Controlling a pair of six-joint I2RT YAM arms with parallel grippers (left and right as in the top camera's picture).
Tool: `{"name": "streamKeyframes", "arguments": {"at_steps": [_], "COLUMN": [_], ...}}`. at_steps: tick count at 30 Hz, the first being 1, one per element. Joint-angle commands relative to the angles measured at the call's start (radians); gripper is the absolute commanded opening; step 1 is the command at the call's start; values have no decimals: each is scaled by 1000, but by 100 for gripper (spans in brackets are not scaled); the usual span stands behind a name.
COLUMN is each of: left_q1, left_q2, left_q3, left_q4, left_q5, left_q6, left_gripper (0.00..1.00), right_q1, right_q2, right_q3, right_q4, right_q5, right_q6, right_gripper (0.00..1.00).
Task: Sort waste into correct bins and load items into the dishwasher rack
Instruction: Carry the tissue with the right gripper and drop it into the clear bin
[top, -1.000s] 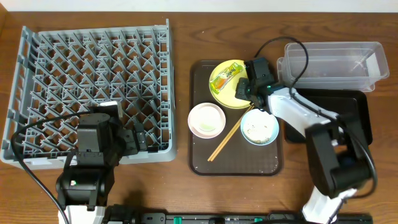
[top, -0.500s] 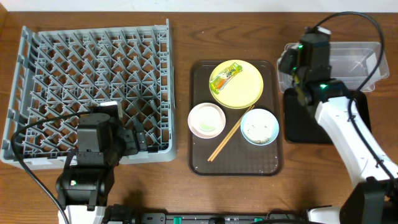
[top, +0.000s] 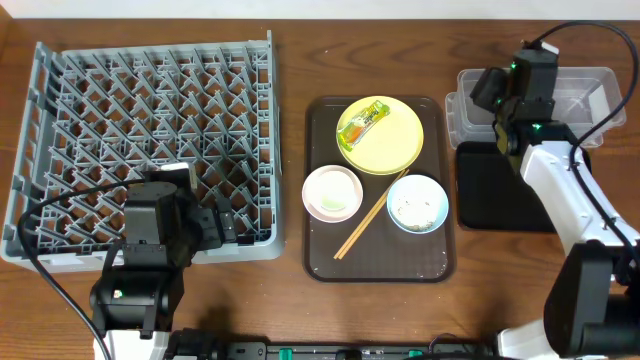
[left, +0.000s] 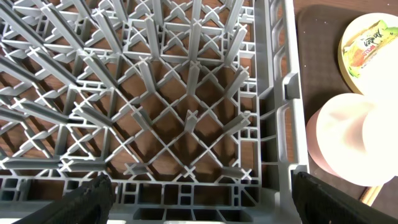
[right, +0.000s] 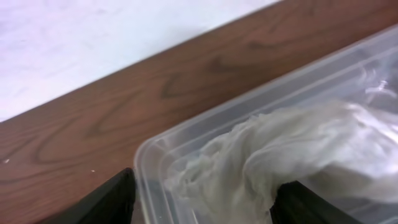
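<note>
Both grippers spread wide, nothing seen clamped; sorting judged barely begun.
Right gripper (right: 205, 202) fingers (right: 115, 199) are held far apart over the clear tub (right: 249, 93), with a crumpled pale tissue (right: 298, 149) lying inside it between them; contact with it cannot be told, so a drop-off pose is judged. Left gripper (left: 202, 199) fingers (left: 87, 193) are parted even wider and empty, parked above the near corner of the dishwasher rack (left: 280, 124), likely to stay out of the way. Wrapper (top: 362, 122) lies on the yellow-green plate (top: 400, 145). White bowl (top: 332, 193), blue bowl (top: 430, 190) with rice scraps (top: 412, 210), and chopsticks (top: 360, 228) are grouped on the brown tray (top: 320, 255), between rack and bins. Black tray (top: 490, 205) is set just beside the tub.
</note>
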Motion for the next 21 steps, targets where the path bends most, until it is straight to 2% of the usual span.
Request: {"name": "streamKeyframes", "arguments": {"at_steps": [1,7,11,15,19,21], "left_q1": [-3,-3,-3,-3,-3,-3], "left_q2": [-1,-1,-1,-1,-1,-1], "left_q3": [21,21,21,21,21,21], "left_q4": [-2,-3,-3,-3,-4,-3], "left_q5": [2,3,2,2,2,2], "left_q6": [-5,-5,-5,-5,-5,-5], "left_gripper": [93,93,93,93,93,93], "right_q1": [-4,-6,-22,-49,-79,-88], "right_q2": [-42,4,38,14,-8,-5], "right_q3": [6,5,5,7,7,7], "right_q4": [0,-73,-73,-50,-49,-38], "right_q5": [-19,117,-127,-233,-156,-210], "right_q6": [-47,-48,-96,-40,101,138], "right_gripper": [67,70,85,91,86,85]}}
